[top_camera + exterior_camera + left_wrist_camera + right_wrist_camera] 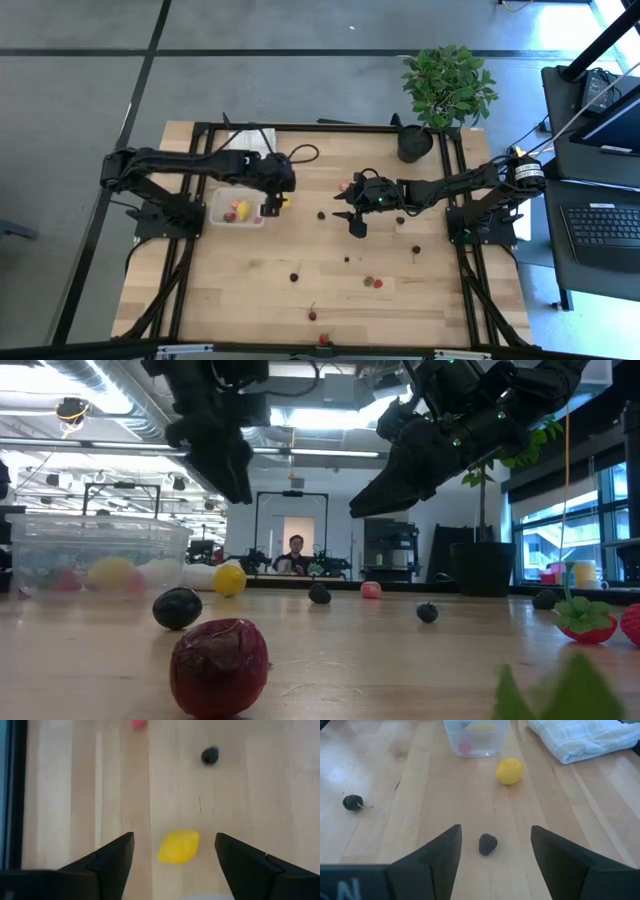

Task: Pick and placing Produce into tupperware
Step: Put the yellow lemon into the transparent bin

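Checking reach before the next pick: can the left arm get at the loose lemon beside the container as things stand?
Probably yes. The left gripper hangs open right over the lemon, which lies on bare wood just outside the container, nothing between the fingers and it.

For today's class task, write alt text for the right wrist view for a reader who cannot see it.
The right gripper hangs open over a wooden table, a small dark fruit piece between its fingers. Beyond lie a yellow lemon, a clear tupperware holding produce, a cherry and a folded cloth.

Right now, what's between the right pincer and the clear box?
A dark berry, then a lemon before the box, seen in the right wrist view.
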